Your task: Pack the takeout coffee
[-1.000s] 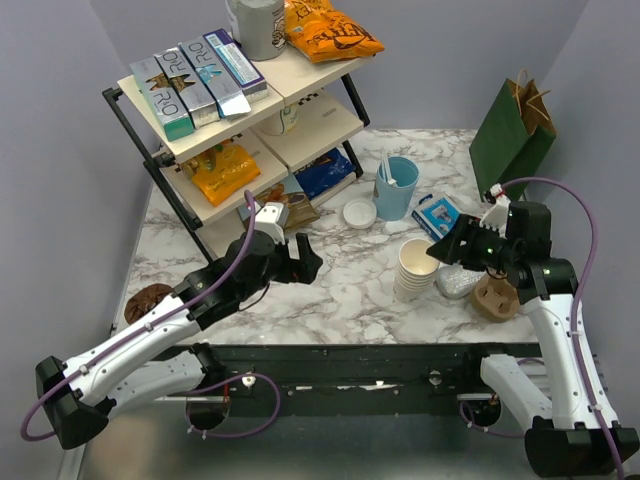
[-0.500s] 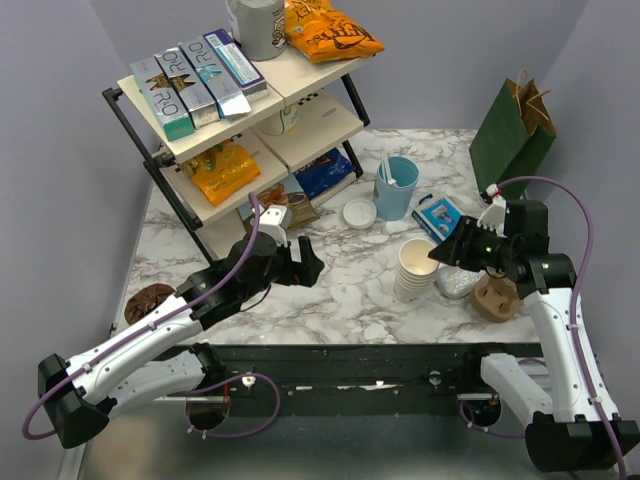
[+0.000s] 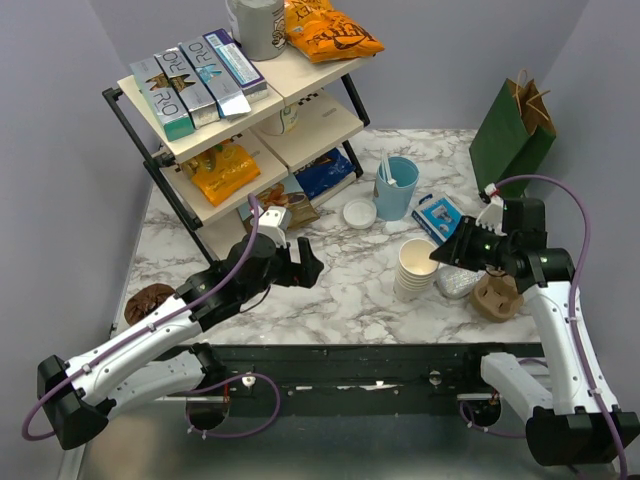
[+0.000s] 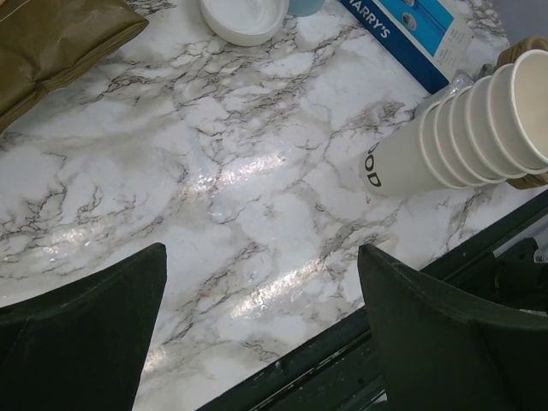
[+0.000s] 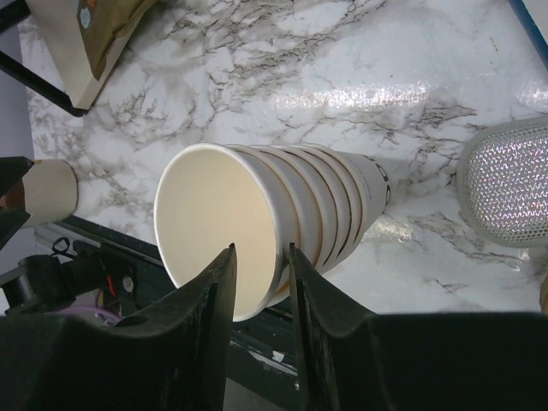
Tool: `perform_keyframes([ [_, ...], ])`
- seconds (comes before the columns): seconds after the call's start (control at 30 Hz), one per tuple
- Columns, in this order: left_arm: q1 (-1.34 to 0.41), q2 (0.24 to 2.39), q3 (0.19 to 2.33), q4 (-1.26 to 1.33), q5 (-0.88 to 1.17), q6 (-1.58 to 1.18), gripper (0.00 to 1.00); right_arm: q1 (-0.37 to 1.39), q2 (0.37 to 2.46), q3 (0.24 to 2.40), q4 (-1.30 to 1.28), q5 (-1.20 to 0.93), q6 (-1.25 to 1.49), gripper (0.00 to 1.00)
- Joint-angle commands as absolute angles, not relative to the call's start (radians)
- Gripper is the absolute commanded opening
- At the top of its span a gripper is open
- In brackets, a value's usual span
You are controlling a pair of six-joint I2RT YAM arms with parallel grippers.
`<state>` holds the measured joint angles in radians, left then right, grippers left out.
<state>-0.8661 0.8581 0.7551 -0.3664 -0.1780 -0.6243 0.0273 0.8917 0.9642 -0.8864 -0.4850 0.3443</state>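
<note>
One hazard is judged: the right pincer (image 5: 260, 250), jaws narrowly parted astride the top rim of the cup stack (image 3: 415, 268) and gripping nothing yet, could topple it. The left pincer (image 4: 261, 250) is spread wide, empty. The takeout coffee (image 3: 359, 212) is stood toward the near edge of the desk (image 3: 340, 290), open top up, long axis seemingly vertical.

Plain grey walls (image 3: 60, 180) are enclosing a marble table (image 3: 340, 290); a black-framed shelf rack (image 3: 300, 72) is standing on its far left corner.
</note>
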Motion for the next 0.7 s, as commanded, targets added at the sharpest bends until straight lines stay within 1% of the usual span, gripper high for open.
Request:
perform_keyframes([
  [0.0,-0.868,0.838,0.744,-0.353,-0.172,-0.615,0.99,0.037,0.9,0.994,-0.93,-0.477,0.357,0.38],
  [0.17,-0.868,0.838,0.741,-0.351,-0.172,-0.615,0.99,0.037,0.905,0.996,-0.937,-0.465,0.364,0.27],
  [0.3,-0.868,0.834,0.741,-0.356,-0.176,-0.615,0.99,0.038,0.905,1.017,-0.95,-0.446,0.376,0.25],
  [0.43,-0.868,0.828,0.736,-0.354,-0.176,-0.617,0.99,0.037,0.902,1.04,-0.959,-0.433,0.391,0.18],
  [0.5,-0.868,0.827,0.735,-0.353,-0.176,-0.618,0.99,0.037,0.897,1.046,-0.957,-0.436,0.4,0.17],
  [0.6,-0.868,0.825,0.733,-0.354,-0.175,-0.621,0.99,0.037,0.894,1.057,-0.953,-0.437,0.411,0.08],
  [0.63,-0.868,0.825,0.733,-0.354,-0.175,-0.623,0.99,0.038,0.894,1.058,-0.954,-0.428,0.422,0.01],
  [0.67,-0.868,0.825,0.732,-0.356,-0.175,-0.623,0.99,0.037,0.893,1.058,-0.95,-0.426,0.425,0.01],
])
